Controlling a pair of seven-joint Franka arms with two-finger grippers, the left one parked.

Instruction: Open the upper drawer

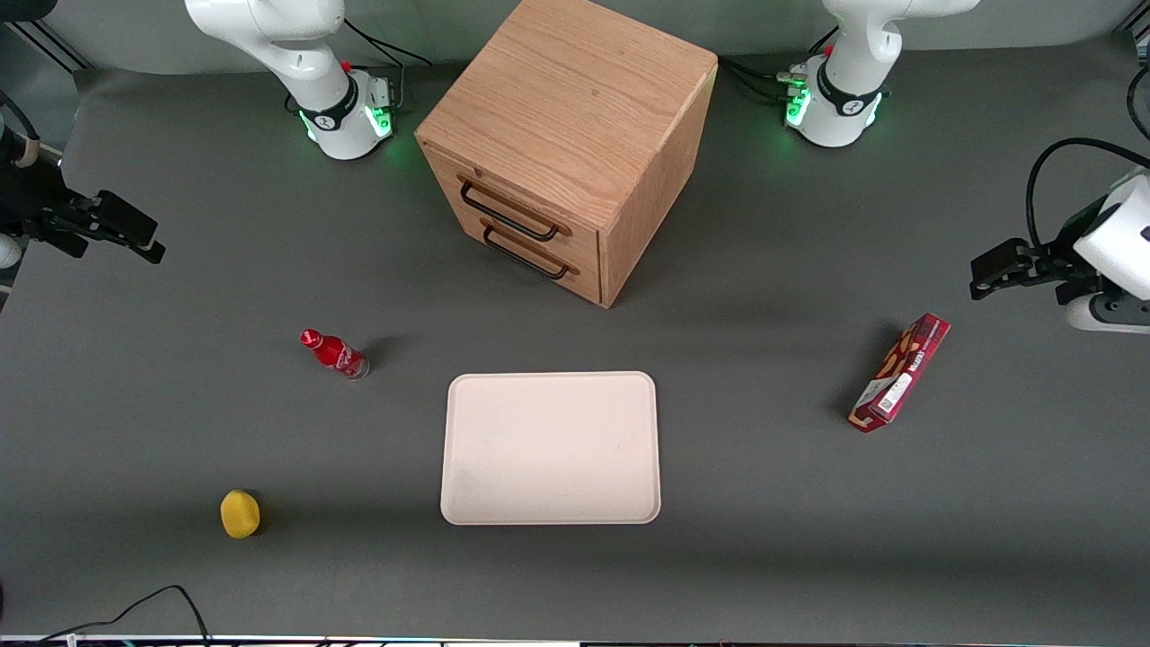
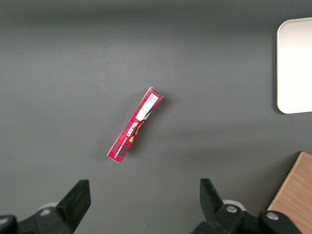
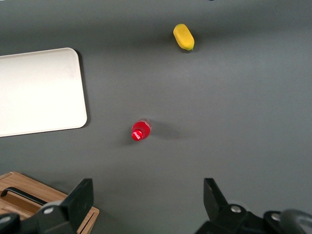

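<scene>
1. I have the end effector point(image 1: 121, 232) hanging in the air at the working arm's end of the counter point(image 1: 180, 431). Its two fingers point(image 3: 80, 197) are spread wide apart and hold nothing.
2. I count one oak cabinet point(image 1: 575, 135) with two drawers. The upper drawer point(image 1: 512, 208) is the top one; its front sits flush with the cabinet face and carries a long black bar handle point(image 1: 508, 213). The lower drawer point(image 1: 530, 252) sits directly beneath with its own black handle.
3. The cabinet stands turned at an angle, with the drawer fronts facing toward the working arm's end and the front camera.
4. I count one red bottle point(image 1: 334, 353), standing upright, in front of the drawers and well apart from them.
5. One yellow lemon-like fruit point(image 1: 240, 513) lies nearer the front camera than the bottle.
6. One pale tray point(image 1: 550, 386) lies flat, nearer the front camera than the cabinet.
7. One red snack box point(image 1: 900, 372) lies toward the parked arm's end.
8. Between the end effector and the drawer fronts I see only bare counter; the bottle stands nearer the front camera than that stretch.
</scene>
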